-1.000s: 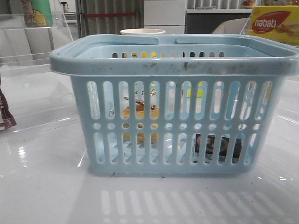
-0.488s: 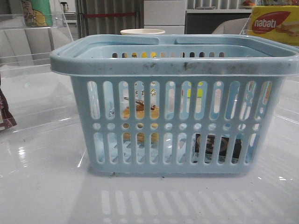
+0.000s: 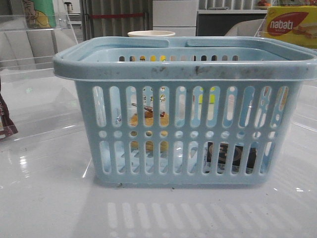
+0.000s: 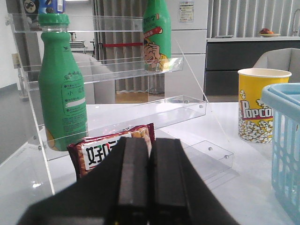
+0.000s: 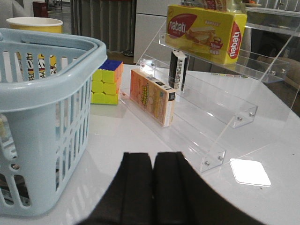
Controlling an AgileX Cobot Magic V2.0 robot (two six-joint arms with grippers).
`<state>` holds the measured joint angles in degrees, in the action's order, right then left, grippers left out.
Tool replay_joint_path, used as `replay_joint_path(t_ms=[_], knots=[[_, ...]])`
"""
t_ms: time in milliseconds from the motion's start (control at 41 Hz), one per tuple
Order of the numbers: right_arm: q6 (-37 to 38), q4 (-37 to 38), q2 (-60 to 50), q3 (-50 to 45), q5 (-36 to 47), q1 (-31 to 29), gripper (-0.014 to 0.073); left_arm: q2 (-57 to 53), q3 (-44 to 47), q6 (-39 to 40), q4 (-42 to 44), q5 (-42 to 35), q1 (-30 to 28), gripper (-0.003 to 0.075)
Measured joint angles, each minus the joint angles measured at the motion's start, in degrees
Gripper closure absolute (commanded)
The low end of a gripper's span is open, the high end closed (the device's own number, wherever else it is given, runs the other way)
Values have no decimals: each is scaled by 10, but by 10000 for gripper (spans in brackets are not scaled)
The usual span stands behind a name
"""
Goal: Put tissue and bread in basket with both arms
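Note:
The light-blue basket (image 3: 183, 67) fills the middle of the front view. Through its slots I see the yellowish-brown bread (image 3: 148, 121) inside at the left and the dark tissue pack (image 3: 230, 156) lying on the basket floor at the right. The basket's edge also shows in the left wrist view (image 4: 286, 140) and the right wrist view (image 5: 42, 117). My left gripper (image 4: 149, 147) is shut and empty, left of the basket. My right gripper (image 5: 153, 161) is shut and empty, right of the basket. Neither gripper shows in the front view.
A maroon snack bag (image 4: 101, 152), green bottles (image 4: 62, 89) and clear acrylic shelves (image 4: 140, 108) stand to the left. A popcorn cup (image 4: 255, 105) is behind the basket. A nabati box (image 5: 206, 30), an orange box (image 5: 152, 96), a cube (image 5: 107, 82) and a clear rack (image 5: 225, 117) are to the right.

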<state>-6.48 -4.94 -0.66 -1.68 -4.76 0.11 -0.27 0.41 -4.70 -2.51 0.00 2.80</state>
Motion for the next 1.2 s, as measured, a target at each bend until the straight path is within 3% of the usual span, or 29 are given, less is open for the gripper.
replay_joint_path(t_ms=[610, 902, 1195], knots=[[69, 45, 0, 0, 26, 0, 567, 0, 0, 0, 0, 0, 0, 627], [72, 49, 0, 0, 26, -22, 567, 0, 0, 0, 0, 0, 0, 627], [73, 63, 0, 0, 28, -1, 567, 0, 0, 0, 0, 0, 0, 627]])
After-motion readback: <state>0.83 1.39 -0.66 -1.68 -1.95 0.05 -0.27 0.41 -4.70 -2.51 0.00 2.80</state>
